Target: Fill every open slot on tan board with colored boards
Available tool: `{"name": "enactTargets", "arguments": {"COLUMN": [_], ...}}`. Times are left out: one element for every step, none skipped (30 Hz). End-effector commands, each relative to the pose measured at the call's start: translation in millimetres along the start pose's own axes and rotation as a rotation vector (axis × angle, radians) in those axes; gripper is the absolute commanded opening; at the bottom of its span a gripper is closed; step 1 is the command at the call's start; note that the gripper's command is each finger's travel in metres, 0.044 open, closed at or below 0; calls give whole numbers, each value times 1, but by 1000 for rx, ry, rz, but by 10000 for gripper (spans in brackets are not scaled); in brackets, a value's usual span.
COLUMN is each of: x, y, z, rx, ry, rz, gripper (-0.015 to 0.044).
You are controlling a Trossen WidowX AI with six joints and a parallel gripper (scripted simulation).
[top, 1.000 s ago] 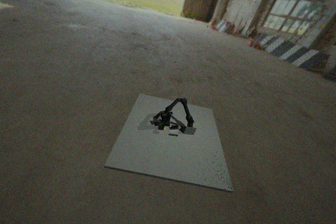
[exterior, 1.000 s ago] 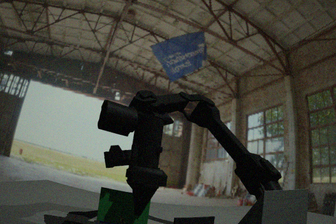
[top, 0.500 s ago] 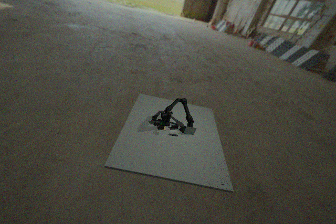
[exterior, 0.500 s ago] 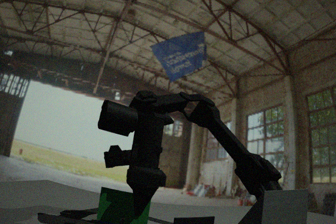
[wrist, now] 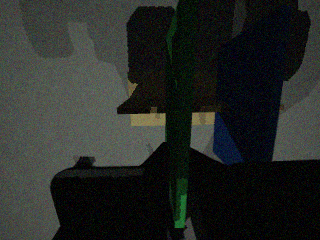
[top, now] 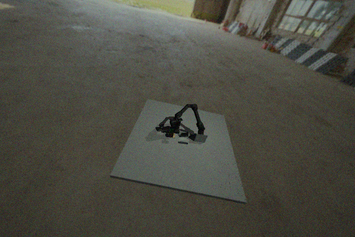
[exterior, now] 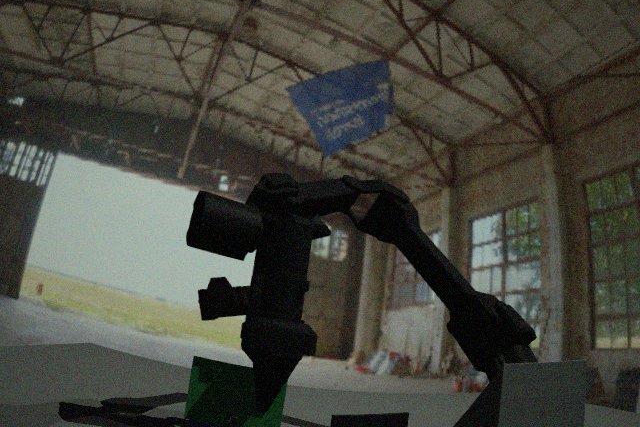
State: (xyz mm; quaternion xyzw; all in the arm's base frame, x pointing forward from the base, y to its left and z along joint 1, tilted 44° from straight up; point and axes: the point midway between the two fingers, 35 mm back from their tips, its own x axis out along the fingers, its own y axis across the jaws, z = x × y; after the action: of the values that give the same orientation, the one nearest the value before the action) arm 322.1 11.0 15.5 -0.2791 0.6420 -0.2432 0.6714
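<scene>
Dim hangar floor (top: 86, 85) surrounds the pale flat slab (top: 177, 165) beneath the jaws of the black parallel-jaw gripper (exterior: 279, 360) (wrist: 177, 195), which are closed on a green upright board (exterior: 219, 391) (wrist: 178, 125), presumably to keep it crosswise over the tan slotted board (wrist: 145, 120), beside a blue upright board (wrist: 250, 100).

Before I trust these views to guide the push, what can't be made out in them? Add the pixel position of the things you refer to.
- Notch of the green board (exterior: 217, 391) (wrist: 179, 115): cut off by the exterior view's bottom edge.
- Slot under it: hidden by the green board in the wrist view.
- Blue board's (wrist: 252, 100) lower end: hidden behind the gripper (exterior: 262, 412) (wrist: 180, 200), wrist view.
</scene>
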Motion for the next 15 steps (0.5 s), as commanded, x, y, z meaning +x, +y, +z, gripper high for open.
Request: {"name": "enactTargets", "arguments": {"x": [2, 2, 2, 2, 2, 2, 1, 1, 1, 1, 1, 1, 1, 1, 1], "y": [-1, -1, -1, -1, -1, -1, -1, -1, -1, -1, -1, -1, -1, -1, -1], "z": [-2, -2, -2, -2, -2, -2, -2, -2, -2, -2, -2, -2, -2, -2, -2], "rx": [-5, -8, -9, -9, -9, -9, -11, -13, -15, -17, -19, -20, -20, -20, -20], "ry": [6, 6, 6, 6, 6, 6, 6, 6, 6, 6, 6, 6, 6, 6, 6], "rz": [-2, -2, -2, -2, -2, -2, -2, -2, -2, -2, -2, -2, -2, -2, -2], "gripper": [0, 0, 0, 0, 0, 0, 0, 0, 0, 0, 0, 0, 0, 0, 0]}}
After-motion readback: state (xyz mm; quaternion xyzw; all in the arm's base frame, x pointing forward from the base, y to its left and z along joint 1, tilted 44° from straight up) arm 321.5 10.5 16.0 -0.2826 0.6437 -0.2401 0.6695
